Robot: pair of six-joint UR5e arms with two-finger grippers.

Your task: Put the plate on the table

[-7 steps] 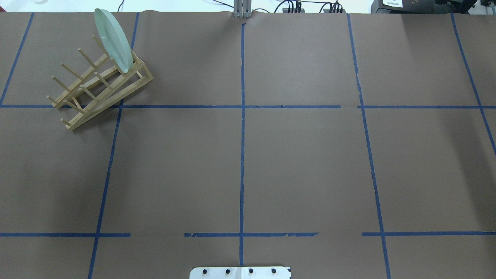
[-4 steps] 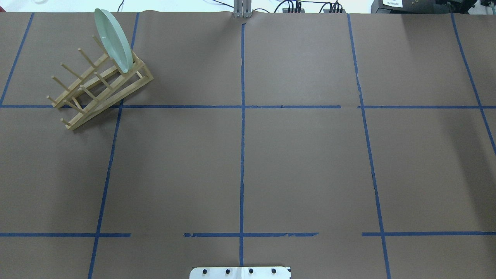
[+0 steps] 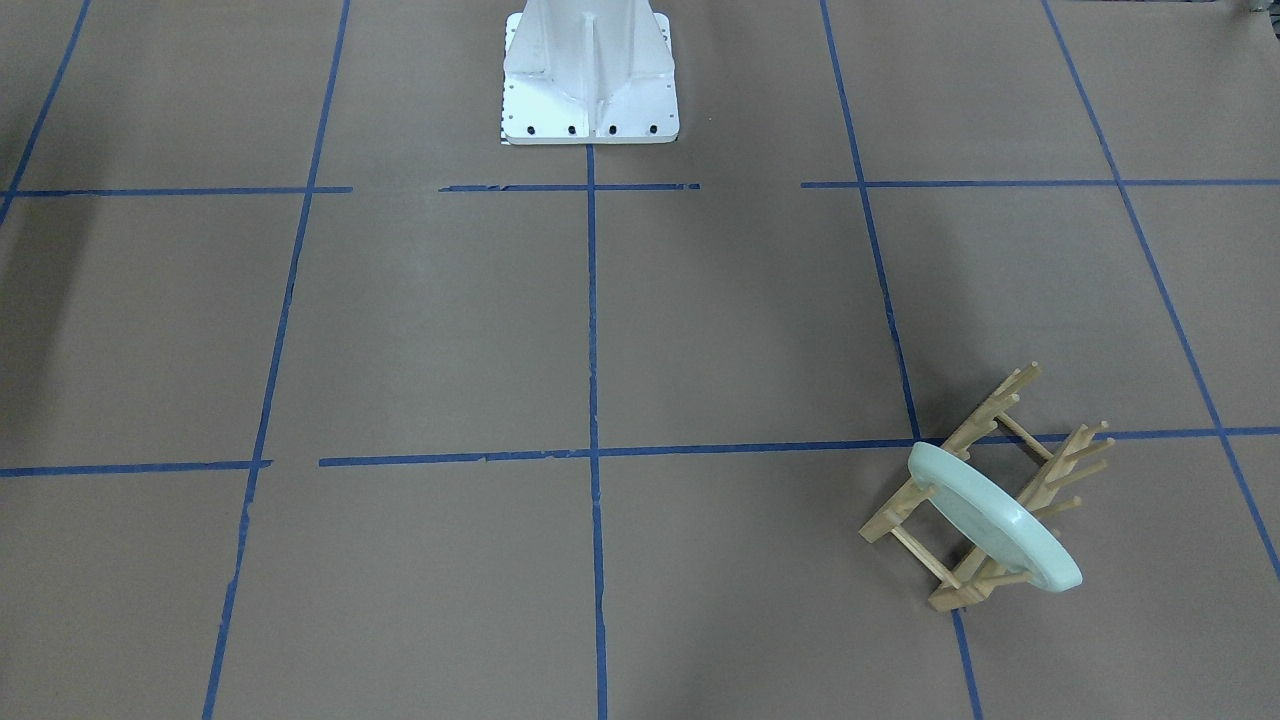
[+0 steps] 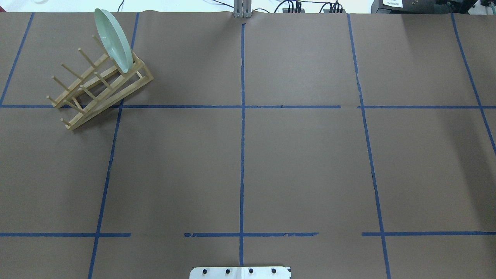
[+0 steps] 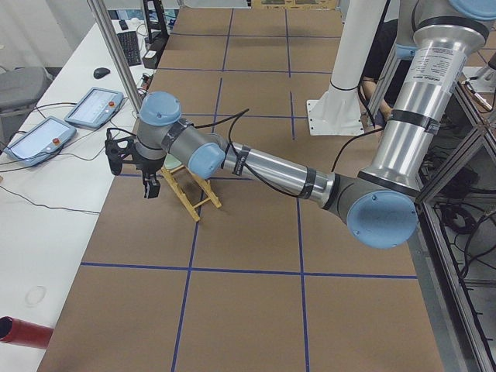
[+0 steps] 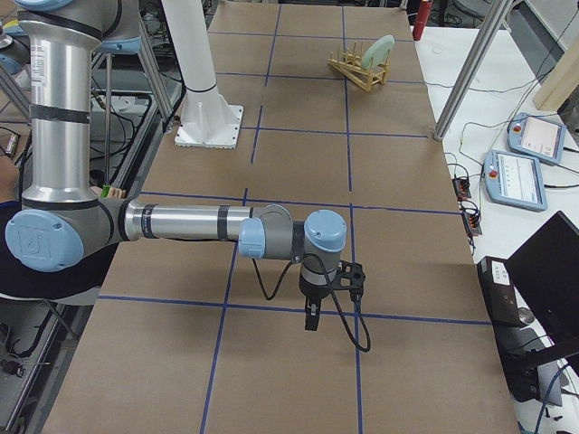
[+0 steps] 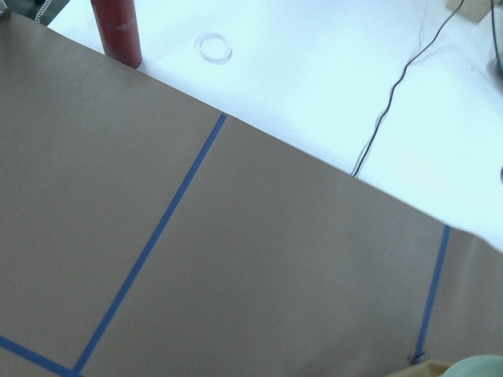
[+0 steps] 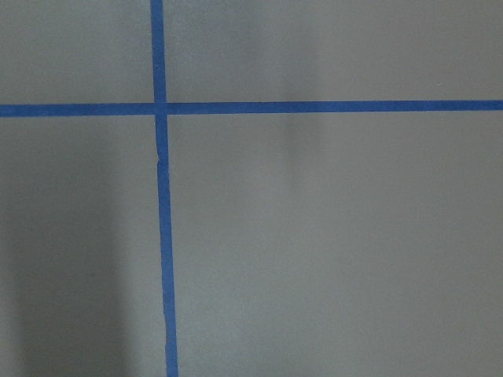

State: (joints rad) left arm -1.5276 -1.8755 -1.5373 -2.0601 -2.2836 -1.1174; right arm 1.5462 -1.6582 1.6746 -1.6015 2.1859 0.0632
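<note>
The pale mint-green plate (image 4: 113, 40) stands on edge in the end slot of a wooden peg rack (image 4: 100, 89) at the table's far left; it also shows in the front view (image 3: 995, 520) and the right view (image 6: 380, 50). The brown table (image 4: 310, 155) carries blue tape lines. My left gripper (image 5: 147, 184) hangs just beside the rack, on the table-edge side; it is open. My right gripper (image 6: 312, 318) hangs over bare table far from the rack; it is open. A sliver of the plate (image 7: 481, 367) shows in the left wrist view.
The white robot base (image 3: 590, 70) stands at the near middle edge. A white side bench (image 5: 46, 178) beyond the table's far edge holds tablets (image 5: 93, 105) and a red cylinder (image 5: 23, 332).
</note>
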